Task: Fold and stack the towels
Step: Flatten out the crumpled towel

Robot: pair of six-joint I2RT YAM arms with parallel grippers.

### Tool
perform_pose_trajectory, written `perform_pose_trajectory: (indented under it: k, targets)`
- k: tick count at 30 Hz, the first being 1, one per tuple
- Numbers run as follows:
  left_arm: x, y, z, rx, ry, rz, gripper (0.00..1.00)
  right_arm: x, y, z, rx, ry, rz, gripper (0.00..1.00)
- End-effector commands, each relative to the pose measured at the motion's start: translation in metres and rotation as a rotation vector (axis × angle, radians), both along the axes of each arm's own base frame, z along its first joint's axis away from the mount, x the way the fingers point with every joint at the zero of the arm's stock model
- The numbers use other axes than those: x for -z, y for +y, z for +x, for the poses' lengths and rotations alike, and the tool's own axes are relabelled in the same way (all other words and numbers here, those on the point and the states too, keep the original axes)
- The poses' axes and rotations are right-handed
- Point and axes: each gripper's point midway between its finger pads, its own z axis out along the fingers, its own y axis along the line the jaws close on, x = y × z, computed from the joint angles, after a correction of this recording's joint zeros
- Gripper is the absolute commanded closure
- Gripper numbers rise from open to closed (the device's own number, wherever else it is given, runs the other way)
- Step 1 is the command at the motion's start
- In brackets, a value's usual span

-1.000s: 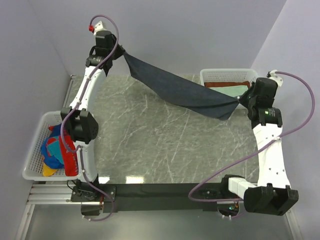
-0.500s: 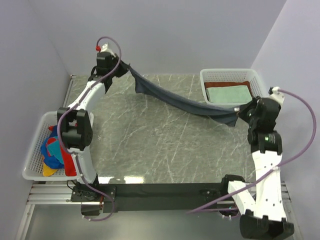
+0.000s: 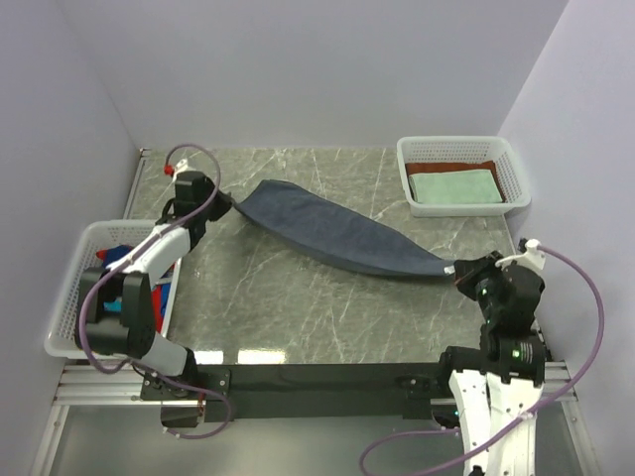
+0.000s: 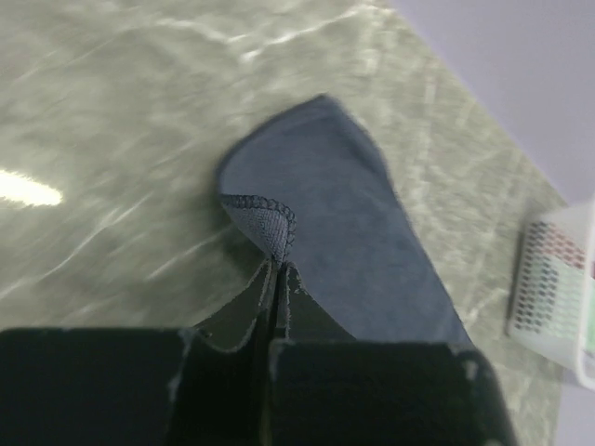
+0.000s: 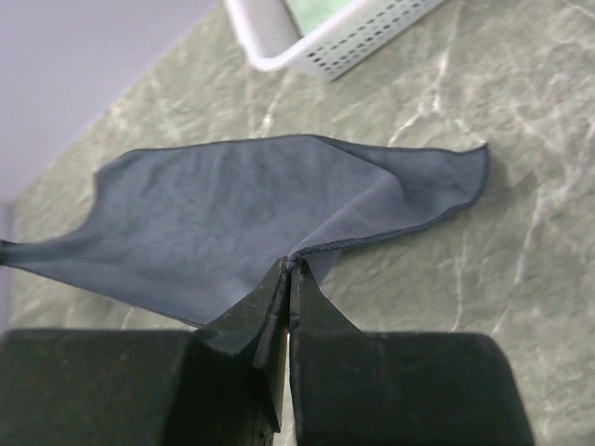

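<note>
From above, you had brought both arms down and toward the near edge; a second earlier the slate-blue towel (image 3: 337,236) hung stretched in the air between them, and now only its far part lay on the table (image 3: 298,307), the cloth a long slanted band, running from the left gripper (image 3: 220,201) at the far left to the right gripper (image 3: 454,270) near the right front; the mint-green towel (image 3: 453,186) sat folded on a rust-brown one (image 3: 494,167) in the far-right basket (image 3: 456,145), well apart from it, and the bright patterned towels (image 3: 111,260) waited in the left basket (image 3: 62,317); in the left wrist view your jaws were pressed together on a stitched corner of the blue cloth, which curled up at the tips while the rest spread flat beyond; in the right wrist view the jaws were likewise clamped on a hem, the fabric fanning out ahead with one corner lying free to the right; by my reading the lay-down was still under way and the cloth looked doubled lengthwise, so the next move called for setting it all down, letting go and folding it shorter before stacking
</note>
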Motion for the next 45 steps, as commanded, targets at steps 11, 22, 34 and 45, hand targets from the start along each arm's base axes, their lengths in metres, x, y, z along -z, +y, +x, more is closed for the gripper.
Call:
perform_pose_trajectory:
  k: [11,22,34,45]
  targets:
    - [0.043,0.060,-0.072,-0.362,0.120,0.019,0.60,0.030,0.021,-0.041,-0.042,0.047,0.092,0.51]
    - [-0.022,0.061,-0.077,-0.359,0.029,0.036,0.14,-0.014,0.020,-0.040,-0.133,-0.044,-0.073,0.24]
    - [0.022,-0.049,-0.057,-0.051,0.217,0.162,0.34,0.075,0.072,0.006,-0.461,0.401,-0.052,0.37]
    - [0.103,-0.071,-0.049,0.000,0.405,0.260,0.42,0.170,0.113,-0.002,-0.575,0.665,-0.140,0.54]
